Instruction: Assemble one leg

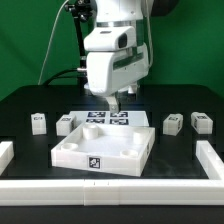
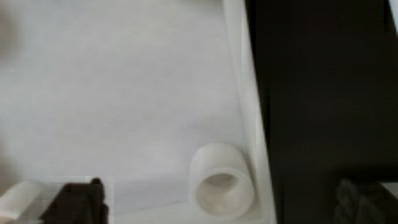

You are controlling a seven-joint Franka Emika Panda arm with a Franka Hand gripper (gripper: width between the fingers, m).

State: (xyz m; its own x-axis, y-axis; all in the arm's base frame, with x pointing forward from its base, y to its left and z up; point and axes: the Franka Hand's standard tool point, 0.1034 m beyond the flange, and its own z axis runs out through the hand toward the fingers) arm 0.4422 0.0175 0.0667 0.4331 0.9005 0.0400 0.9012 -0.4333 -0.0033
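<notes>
Four small white legs with tags lie on the black table in the exterior view: two at its left and two at its right. The large white tray-like piece with round corner sockets lies in the middle. My gripper hangs above the tray's far side, open and empty, away from every leg. In the wrist view my dark fingertips stand wide apart, the left over the tray's white surface and the right over the black table, with one round socket near the tray's edge between them. No leg shows for certain in that view.
The marker board lies flat just behind the tray, under my gripper. Low white rails border the table at the exterior view's left, right and front. Black table shows beside the tray's edge.
</notes>
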